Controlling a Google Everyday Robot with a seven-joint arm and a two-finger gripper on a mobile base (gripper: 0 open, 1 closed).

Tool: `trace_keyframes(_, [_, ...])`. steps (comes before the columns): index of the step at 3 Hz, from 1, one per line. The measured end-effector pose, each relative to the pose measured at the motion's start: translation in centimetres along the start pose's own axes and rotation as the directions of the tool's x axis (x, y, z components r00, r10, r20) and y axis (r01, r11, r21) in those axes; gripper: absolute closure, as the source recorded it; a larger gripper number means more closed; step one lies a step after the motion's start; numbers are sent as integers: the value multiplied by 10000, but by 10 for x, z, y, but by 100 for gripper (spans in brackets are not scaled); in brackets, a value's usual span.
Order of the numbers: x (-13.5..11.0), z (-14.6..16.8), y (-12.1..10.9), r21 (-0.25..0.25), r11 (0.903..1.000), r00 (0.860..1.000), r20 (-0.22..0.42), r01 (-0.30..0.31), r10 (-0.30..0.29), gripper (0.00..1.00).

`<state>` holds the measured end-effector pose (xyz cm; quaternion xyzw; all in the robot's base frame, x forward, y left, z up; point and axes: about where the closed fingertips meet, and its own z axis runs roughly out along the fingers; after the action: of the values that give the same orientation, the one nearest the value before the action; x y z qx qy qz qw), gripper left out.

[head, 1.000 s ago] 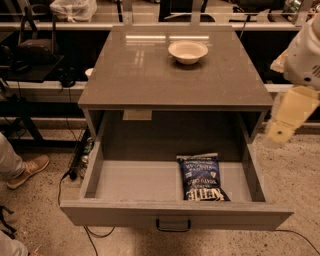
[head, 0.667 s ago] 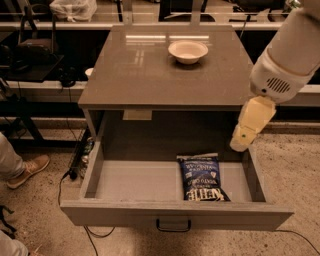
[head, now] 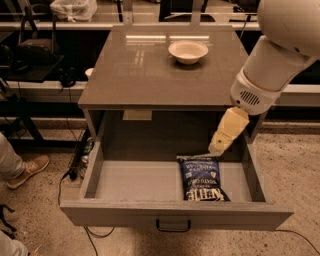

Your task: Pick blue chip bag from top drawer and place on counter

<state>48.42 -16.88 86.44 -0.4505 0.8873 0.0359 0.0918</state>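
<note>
The blue chip bag [head: 201, 178] lies flat in the right half of the open top drawer [head: 170, 212], its white lettering toward the drawer front. The drawer is pulled fully out, its dark handle [head: 173, 226] at the centre of the front panel. The counter [head: 145, 67] spans above it. My gripper [head: 220, 144] hangs from the white arm [head: 270, 70] at the right, just above the far end of the bag, inside the drawer opening. It is not touching the bag.
A white bowl [head: 188, 51] sits at the back right of the counter. A person's leg and shoe [head: 20, 167] are on the floor at the left. Cables [head: 75, 172] lie by the drawer's left side. A cluttered shelf [head: 60, 15] runs behind.
The arm has swung left and down from the right side, bringing my gripper from beside the drawer to above the bag's far end.
</note>
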Motion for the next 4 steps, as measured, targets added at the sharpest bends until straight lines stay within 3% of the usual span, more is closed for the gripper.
trace_keyframes(1, [0,0,0,11,9999,9999,10,106,-107,0])
trace_keyframes(2, [-5,27,5,-401,9988,9995,-134,-298,293,0])
trace_keyframes(3, [-14,118,13,-1633,9612,9743,-718,-2225,2134,0])
trace_keyframes(4, [-17,167,15,-2134,9146,9386,-1110,-3436,3267,0])
